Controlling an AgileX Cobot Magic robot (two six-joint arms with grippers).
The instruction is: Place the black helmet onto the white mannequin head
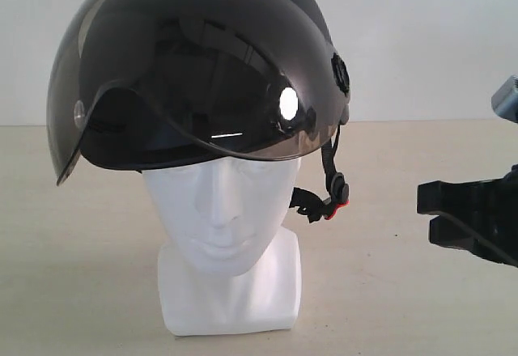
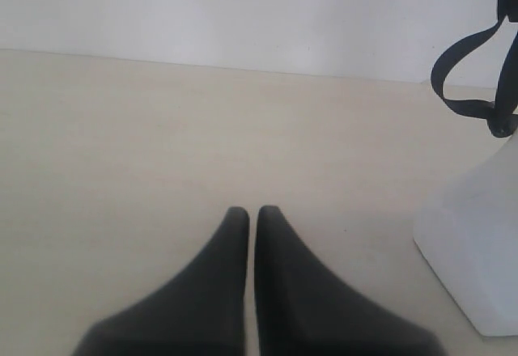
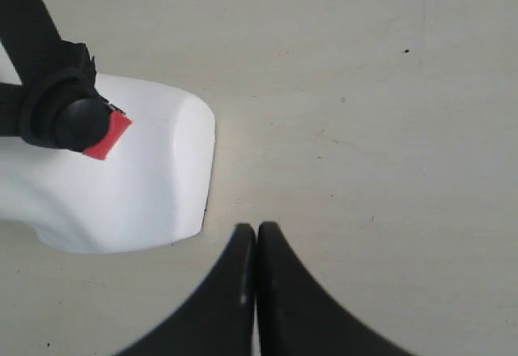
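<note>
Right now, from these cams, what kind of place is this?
Probably a robot test bench or lab: bare pale tabletop, plain white wall behind, and a staged prop, the black helmet sitting on the white mannequin head.

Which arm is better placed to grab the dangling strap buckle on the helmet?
Right, probably. In the exterior view the buckle hangs off the helmet on the side where the right end effector sits, shut. The left end effector, also shut, views only a strap loop.

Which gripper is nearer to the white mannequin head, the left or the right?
Right. The right gripper is close beside the base of the white mannequin head; the left gripper sits farther from it.
</note>
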